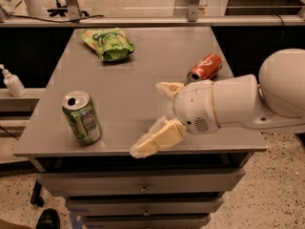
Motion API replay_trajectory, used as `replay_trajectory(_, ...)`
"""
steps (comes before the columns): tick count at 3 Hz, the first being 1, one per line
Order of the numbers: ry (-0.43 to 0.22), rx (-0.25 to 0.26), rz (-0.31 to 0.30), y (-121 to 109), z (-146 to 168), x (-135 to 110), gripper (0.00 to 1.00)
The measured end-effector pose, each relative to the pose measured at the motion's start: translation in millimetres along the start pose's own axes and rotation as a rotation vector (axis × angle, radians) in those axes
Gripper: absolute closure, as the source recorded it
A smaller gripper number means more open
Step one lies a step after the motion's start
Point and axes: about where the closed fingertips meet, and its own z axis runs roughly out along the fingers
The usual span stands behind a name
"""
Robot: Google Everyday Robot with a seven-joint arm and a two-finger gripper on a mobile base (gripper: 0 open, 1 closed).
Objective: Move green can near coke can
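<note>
Green can noted upright at front-left of bench. Coke can seen lying on its side, well apart to the right. Gripper held low between them, fingers spread, nothing clasped. Approach best kept level, with the can's mid-body centred between the fingers before closing, lest it be toppled.

Cream hand near green can

Nothing we can read, honestly: coke can script and green can label are both illegible. Gripper hovers over the table's front edge.
</note>
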Motion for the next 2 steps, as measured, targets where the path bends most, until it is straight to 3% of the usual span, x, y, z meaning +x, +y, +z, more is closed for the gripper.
replay_trajectory(2, -0.207, 0.022, -0.006, -15, 57, -16, 0.0)
